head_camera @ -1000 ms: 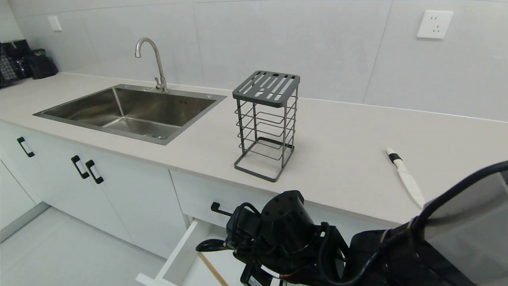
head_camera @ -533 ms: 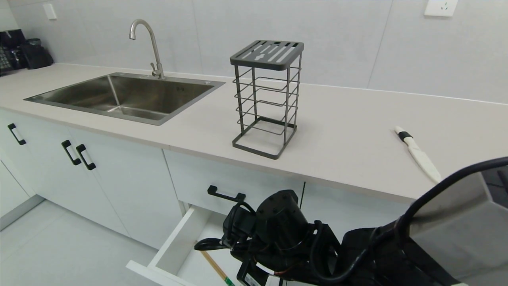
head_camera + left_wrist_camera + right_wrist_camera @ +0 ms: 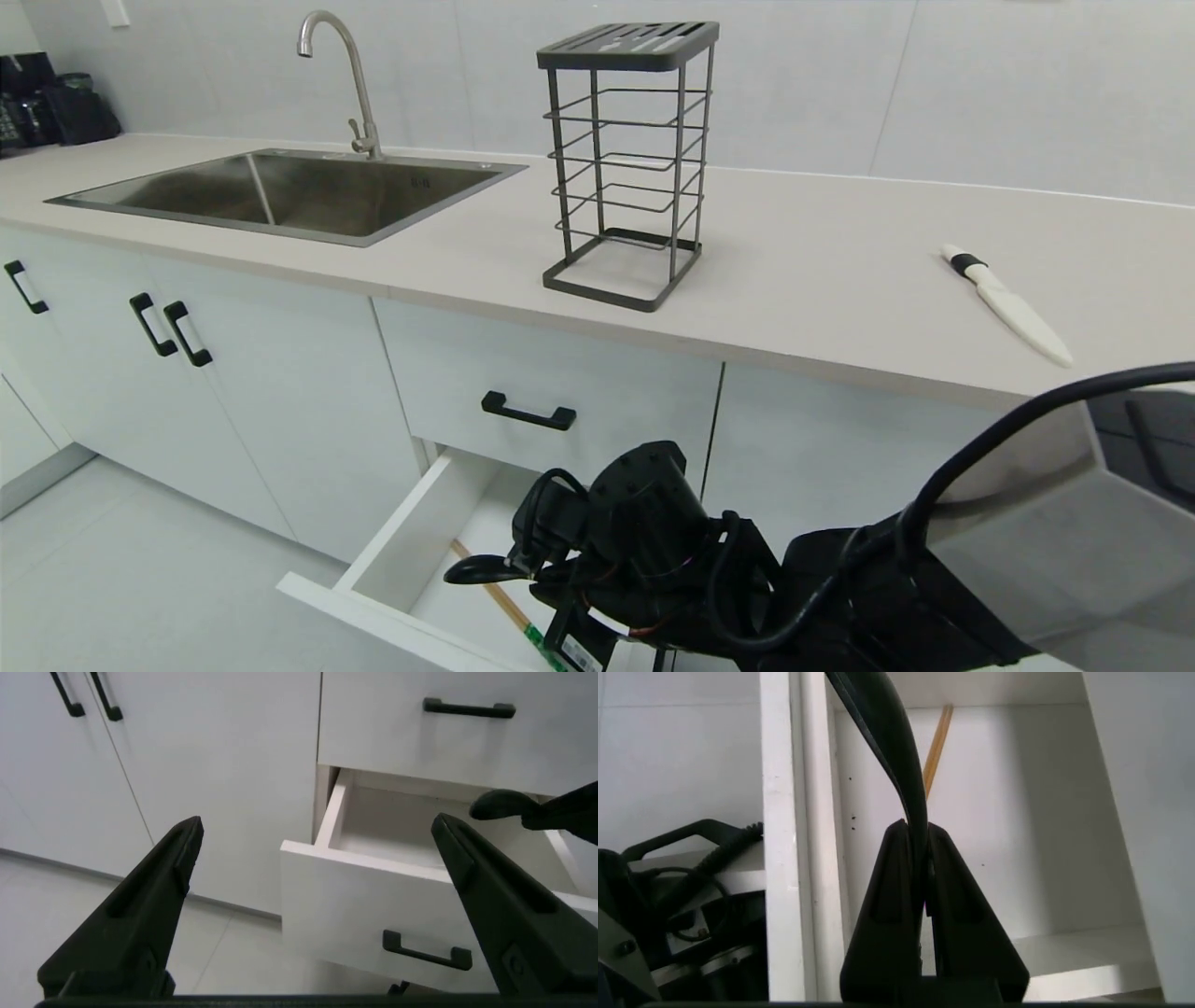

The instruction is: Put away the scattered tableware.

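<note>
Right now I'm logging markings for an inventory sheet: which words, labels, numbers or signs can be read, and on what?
None can be read.
Sink: a small dark mark on its inner wall, too small to read.
Knife, rack, open drawer, black spoon in the right end effector: no print visible.
</note>
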Motion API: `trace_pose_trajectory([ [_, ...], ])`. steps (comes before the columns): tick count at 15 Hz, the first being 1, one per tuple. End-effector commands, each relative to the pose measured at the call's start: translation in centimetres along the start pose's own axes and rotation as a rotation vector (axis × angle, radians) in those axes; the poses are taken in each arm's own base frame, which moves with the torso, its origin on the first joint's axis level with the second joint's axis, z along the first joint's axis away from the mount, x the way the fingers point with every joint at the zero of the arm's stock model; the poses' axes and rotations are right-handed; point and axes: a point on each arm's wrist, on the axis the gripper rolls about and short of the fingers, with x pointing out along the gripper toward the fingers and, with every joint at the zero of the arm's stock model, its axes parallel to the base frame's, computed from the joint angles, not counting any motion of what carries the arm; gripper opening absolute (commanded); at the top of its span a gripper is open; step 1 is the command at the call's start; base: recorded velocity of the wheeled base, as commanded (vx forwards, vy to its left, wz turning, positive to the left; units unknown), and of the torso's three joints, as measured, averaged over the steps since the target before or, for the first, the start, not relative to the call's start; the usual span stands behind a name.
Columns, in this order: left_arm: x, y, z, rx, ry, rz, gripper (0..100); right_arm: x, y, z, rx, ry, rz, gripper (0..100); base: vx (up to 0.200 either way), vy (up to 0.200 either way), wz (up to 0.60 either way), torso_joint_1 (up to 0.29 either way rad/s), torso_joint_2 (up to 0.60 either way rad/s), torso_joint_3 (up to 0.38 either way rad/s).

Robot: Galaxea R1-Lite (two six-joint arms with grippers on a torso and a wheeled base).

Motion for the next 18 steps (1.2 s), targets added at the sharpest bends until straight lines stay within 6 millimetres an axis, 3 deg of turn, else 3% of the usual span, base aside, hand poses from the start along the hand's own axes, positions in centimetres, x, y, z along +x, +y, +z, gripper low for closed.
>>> trace_pose_trajectory([
  [1,0.0,0.0,0.0,0.0,0.002,0.0,100,0.4,-0.2,-0.1,0.002,0.003,-0.004,0,0.0,0.0,0.0,-0.261,0.35,0.134],
  [9,0.0,0.0,0.0,0.0,0.002,0.0,100,3.1,-1.6,0.8,0.015,-0.002,-0.011,0,0.0,0.0,0.0,-0.045,0.16,0.052],
  [18,0.0,0.0,0.0,0.0,0.002,0.0,100,6.9,-2.7,0.0,0.02,0.02,-0.083,0,0.0,0.0,0.0,-0.001,0.0,0.011],
])
